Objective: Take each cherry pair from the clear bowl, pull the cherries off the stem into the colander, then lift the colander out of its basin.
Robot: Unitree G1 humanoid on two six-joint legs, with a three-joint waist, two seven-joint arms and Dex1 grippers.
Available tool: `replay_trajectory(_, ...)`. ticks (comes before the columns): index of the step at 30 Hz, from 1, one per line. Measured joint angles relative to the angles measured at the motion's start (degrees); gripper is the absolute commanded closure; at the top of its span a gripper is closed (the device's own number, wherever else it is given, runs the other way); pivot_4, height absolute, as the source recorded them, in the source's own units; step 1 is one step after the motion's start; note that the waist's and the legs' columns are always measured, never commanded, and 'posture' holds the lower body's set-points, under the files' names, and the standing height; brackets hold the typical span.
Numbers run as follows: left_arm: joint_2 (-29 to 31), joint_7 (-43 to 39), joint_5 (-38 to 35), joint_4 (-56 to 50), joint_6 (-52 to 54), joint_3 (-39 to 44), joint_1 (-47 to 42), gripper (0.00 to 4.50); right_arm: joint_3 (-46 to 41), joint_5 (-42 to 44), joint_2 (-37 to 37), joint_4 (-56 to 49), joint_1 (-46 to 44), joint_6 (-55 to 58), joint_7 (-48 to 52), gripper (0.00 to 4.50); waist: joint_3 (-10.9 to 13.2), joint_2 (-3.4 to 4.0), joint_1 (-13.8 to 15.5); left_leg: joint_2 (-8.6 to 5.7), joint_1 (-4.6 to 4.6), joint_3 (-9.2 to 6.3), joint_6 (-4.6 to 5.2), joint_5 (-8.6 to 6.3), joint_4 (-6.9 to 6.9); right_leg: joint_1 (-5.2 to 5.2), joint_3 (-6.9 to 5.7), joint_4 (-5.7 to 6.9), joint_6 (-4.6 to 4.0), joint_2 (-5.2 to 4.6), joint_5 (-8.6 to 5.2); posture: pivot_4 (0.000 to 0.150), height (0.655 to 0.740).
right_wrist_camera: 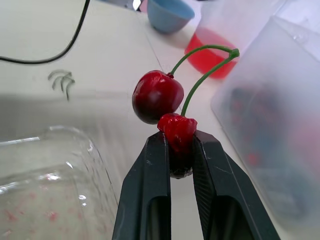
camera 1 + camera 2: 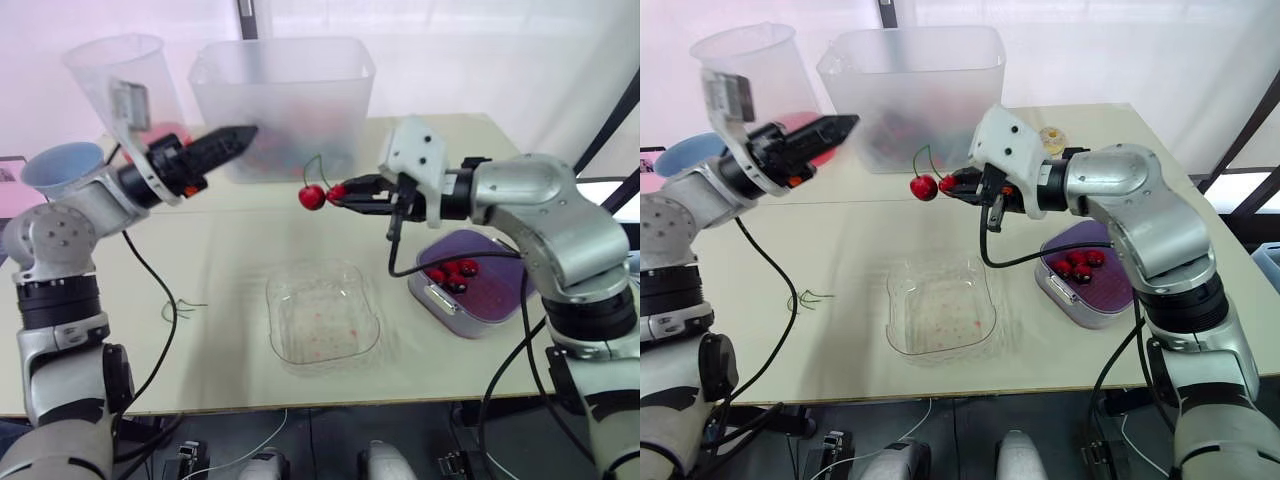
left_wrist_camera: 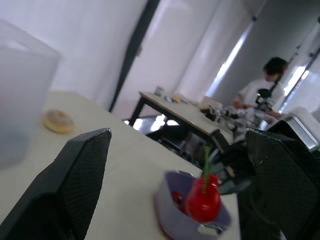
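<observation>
Two cherries on one forked stem [image 1: 205,55] make up the cherry pair [image 1: 156,96]. It hangs in mid-air between the arms, well above the surface [image 2: 230,260], in front of the frosted tub [image 2: 285,100] and beyond the clear bowl [image 2: 322,320]. The jaws of your right gripper [image 2: 340,193] are pinching the held cherry [image 1: 177,131] right at their tips. Its partner hangs free just beside it, on the side toward the left arm, and the stem arches up and away from the jaws. The jaws of your left gripper [image 2: 240,135] are spread wide and aimed at the pair from a little way off, with nothing between them.

To my eye the step in hand is the pull. Before you tug, carry the pair over the purple colander [image 2: 470,300], down on the surface under the right forearm with loose cherries [image 2: 450,272] already inside. From here, fruit pulled off would likely land on the surface. Close the left jaws on the stem's fork rather than on the free fruit, then draw apart along the stem. Don't squeeze harder on the right, because that fruit looks soft and may burst.
</observation>
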Motion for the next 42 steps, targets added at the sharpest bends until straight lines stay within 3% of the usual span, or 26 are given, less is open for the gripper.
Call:
replay_trajectory(13, 0.1, -4.4, 5.7, -3.9, 0.4, -9.3, -1.1, 0.0, 5.1, -7.2, -1.6, 0.0, 0.6, -11.2, 3.7, 3.94, 0.0, 0.0, 0.1, -0.01, 0.0, 0.0, 0.0, 0.0, 0.0, 0.02, -0.01, -0.04, 0.0, 0.0, 0.0, 0.15, 0.74)
replay_trajectory(17, -1.1, -4.3, 6.1, -4.2, 0.2, -9.5, -1.1, 1.19, 5.2, -7.7, -0.8, 0.0, 0.6, -11.7, 3.9, 3.98, 0.0, 0.0, 0.1, -0.01, 0.0, 0.0, 0.0, 0.0, 0.0, 0.02, -0.01, -0.04, 0.0, 0.0, 0.0, 0.15, 0.74)
replay_trajectory(29, -1.7, -4.7, 7.0, -6.5, 0.6, -9.6, -1.1, 1.19, 5.4, -8.3, 0.0, 0.0, 0.6, -11.7, 4.3, 3.98, 0.0, 0.0, 0.1, -0.01, 0.0, -0.01, 0.0, 0.0, 0.0, 0.03, 0.0, -0.05, 0.0, -0.01, 0.0, 0.15, 0.74)
replay_trajectory(32, -1.8, -4.8, 7.1, -6.6, 0.6, -9.7, -1.1, 2.04, 5.4, -8.4, 0.0, 0.0, 0.6, -11.7, 4.4, 3.98, 0.0, 0.0, 0.2, -0.01, 0.0, 0.0, 0.0, 0.0, 0.0, 0.03, 0.0, -0.05, 0.0, -0.01, 0.0, 0.15, 0.74)
replay_trajectory(34, -1.8, -4.8, 7.1, -6.8, 0.6, -9.7, -1.0, 2.91, 5.4, -8.4, 0.1, 0.0, 0.6, -11.7, 4.5, 3.98, 0.0, 0.0, 0.2, -0.01, 0.0, -0.01, 0.0, 0.0, 0.0, 0.03, 0.0, -0.05, 0.0, -0.01, 0.0, 0.15, 0.74)
replay_trajectory(36, -1.8, -4.8, 7.1, -7.2, 0.7, -9.9, -0.9, 4.08, 5.4, -8.3, 0.2, 0.0, 0.6, -11.7, 4.5, 3.98, 0.0, 0.0, 0.2, -0.01, 0.0, 0.0, 0.0, 0.0, 0.0, 0.03, 0.0, -0.05, 0.0, -0.01, 0.0, 0.15, 0.74)
replay_trajectory(37, -1.8, -4.8, 7.1, -7.3, 0.8, -10.1, -0.9, 4.41, 5.4, -8.3, 0.3, 0.0, 0.6, -11.7, 4.5, 3.98, 0.0, 0.0, 0.2, -0.01, 0.0, 0.0, 0.0, 0.0, 0.0, 0.04, 0.0, -0.05, 0.0, -0.01, 0.0, 0.15, 0.74)
replay_trajectory(42, -1.8, -4.8, 7.2, -7.5, 1.3, -10.4, -0.9, 4.41, 5.4, -8.3, 0.6, 0.0, 0.6, -11.4, 4.6, 3.98, 0.0, 0.0, 0.2, -0.01, 0.0, -0.01, 0.0, 0.0, 0.0, 0.04, 0.0, -0.05, 0.0, -0.01, 0.0, 0.15, 0.74)
